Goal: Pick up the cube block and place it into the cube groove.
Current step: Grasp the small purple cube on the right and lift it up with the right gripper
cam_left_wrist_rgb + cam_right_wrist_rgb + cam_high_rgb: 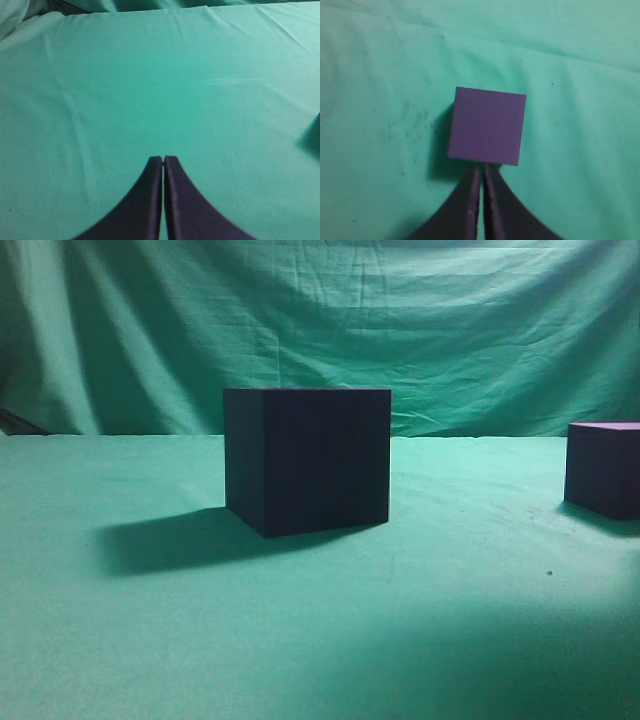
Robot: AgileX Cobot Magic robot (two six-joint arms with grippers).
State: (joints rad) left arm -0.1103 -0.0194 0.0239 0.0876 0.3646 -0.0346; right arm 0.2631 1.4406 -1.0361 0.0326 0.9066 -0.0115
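The cube groove [307,460] is a large dark box standing in the middle of the green cloth. The cube block [603,468] is a smaller dark cube with a purple top, cut by the right edge of the exterior view. In the right wrist view the cube block [487,125] shows its purple top, and my right gripper [482,169] is shut, its tips at the block's near edge, holding nothing. My left gripper [163,160] is shut and empty over bare cloth. Neither arm shows in the exterior view.
A green cloth [150,640] covers the table and a green curtain [320,330] hangs behind. The cloth has small dark specks [410,122] left of the block. A dark shadow [312,137] lies at the right edge of the left wrist view.
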